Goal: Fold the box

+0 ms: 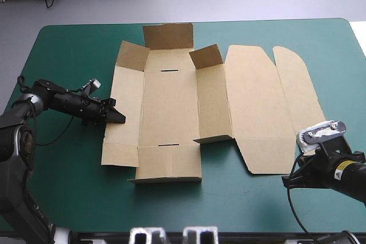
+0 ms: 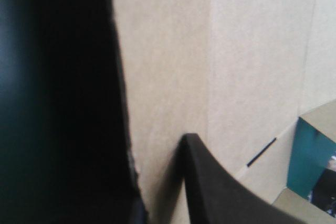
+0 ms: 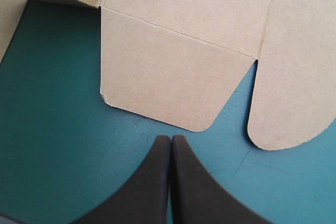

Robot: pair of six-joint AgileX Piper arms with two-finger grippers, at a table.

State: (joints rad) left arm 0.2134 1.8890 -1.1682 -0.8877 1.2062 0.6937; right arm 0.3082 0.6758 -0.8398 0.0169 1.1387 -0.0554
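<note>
Box: the brown box [image 1: 170, 107] lies opened out across the middle of the teal-green table [image 1: 68, 44], reaching from about 9 o'clock to 3 o'clock of the tabletop.
Raised parts: the far flap [image 1: 168, 35] at the box's 12 o'clock stands up, and the two corner flaps [image 1: 132, 55] beside it, at 11 and 1 o'clock, are tilted up.
Flat parts: the lid panel [image 1: 254, 92] and the rounded flap [image 1: 297, 87] lie flat toward 3 o'clock.
Left gripper: the left gripper [image 1: 117, 117] is at the box's 9 o'clock edge. In its wrist view one black finger [image 2: 210, 182] lies on top of the board, with the board's edge in the narrow gap beside it. The fingers are all but closed on that edge.
Right gripper: the right gripper [image 3: 171, 139] is over bare cover at the box's 5 o'clock. Its fingers are pressed together in one arch with nothing between them, just clear of the near flap [image 3: 168, 77].
</note>
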